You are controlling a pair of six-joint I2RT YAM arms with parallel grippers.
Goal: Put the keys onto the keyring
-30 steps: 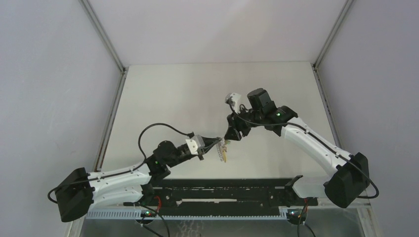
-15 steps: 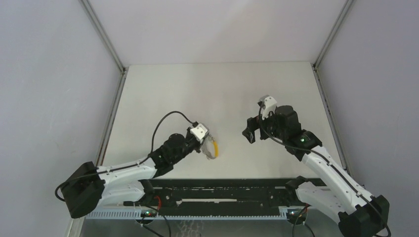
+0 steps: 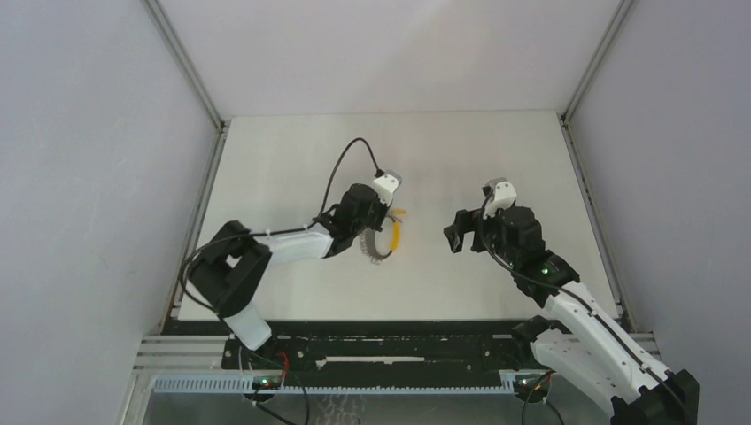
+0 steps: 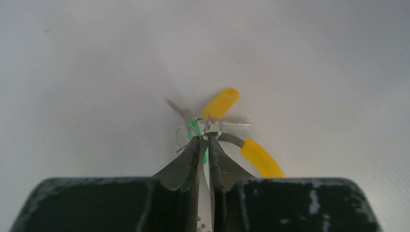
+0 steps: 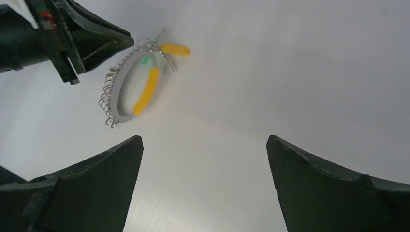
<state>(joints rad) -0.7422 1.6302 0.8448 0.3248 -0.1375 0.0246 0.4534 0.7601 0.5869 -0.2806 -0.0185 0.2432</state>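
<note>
left gripper narrow, pinching keyring above table to lay it down | yellow key, green key dangling beside pinch, apparently threaded | right gripper wide, empty, well apart

White table, keyring contact unclear

The left arm and right arm show white shells, black joints, black cables.
</note>
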